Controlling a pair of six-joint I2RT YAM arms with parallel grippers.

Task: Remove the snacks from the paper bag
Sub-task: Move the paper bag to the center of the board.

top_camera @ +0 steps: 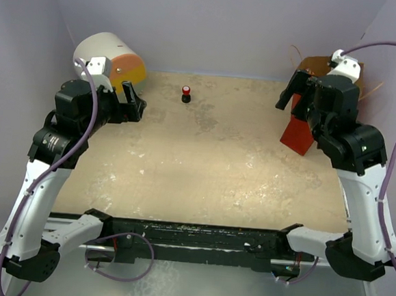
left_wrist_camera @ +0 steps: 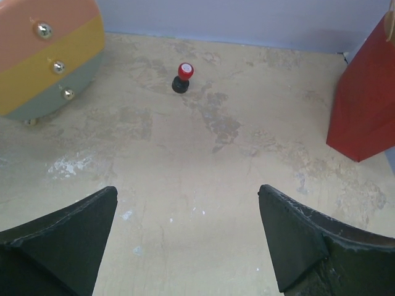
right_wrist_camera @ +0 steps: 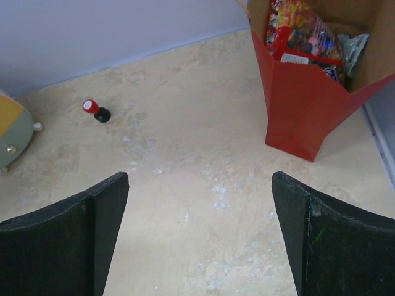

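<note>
Left end effector (left_wrist_camera: 187,191) and right end effector (right_wrist_camera: 200,177) wide open, empty; snacks (right_wrist_camera: 297,28) half hidden inside paper bag (right_wrist_camera: 296,105), top cropped.

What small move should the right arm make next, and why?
Probably bring the open right gripper forward and above the bag's open top. The snacks lie inside the upright bag, just ahead of this gripper, and its jaws hold nothing.

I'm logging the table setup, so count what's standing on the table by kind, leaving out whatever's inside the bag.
paper bag: 1
white cylinder: 1
red-and-black knob: 1
Total: 3
</note>
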